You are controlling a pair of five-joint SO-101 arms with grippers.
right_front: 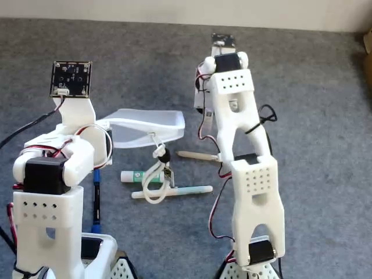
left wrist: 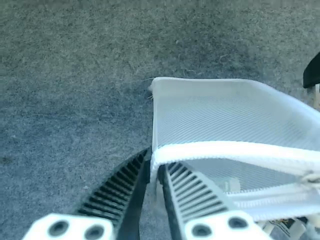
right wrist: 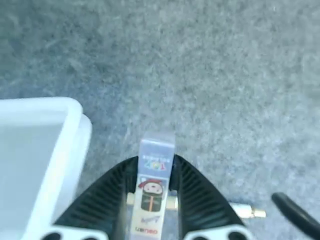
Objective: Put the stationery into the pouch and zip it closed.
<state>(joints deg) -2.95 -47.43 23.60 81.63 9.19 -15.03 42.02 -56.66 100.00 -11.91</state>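
Your left gripper sits left of the table's middle. Its fingers are narrowed onto the left end of the white mesh pouch, pinching the rim. The pouch's mouth gapes open, and its body runs from that grip towards the table's centre.

Near the front edge, just beside the left arm's base, a dark blue pen lies pointing front to back. In front of the pouch lies a short green-and-white tube. A white cord loop with a black bead trails from the pouch's near side. It crosses a white pen that lies nearer the front edge. A beige pencil lies to the right of these, its far end running under the right arm.

Your right gripper is towards the far edge, just beside the pouch's right end. Its fingers are clamped on a small labelled block, possibly an eraser. The block stands out past the fingertips over the bare table, outside the pouch.
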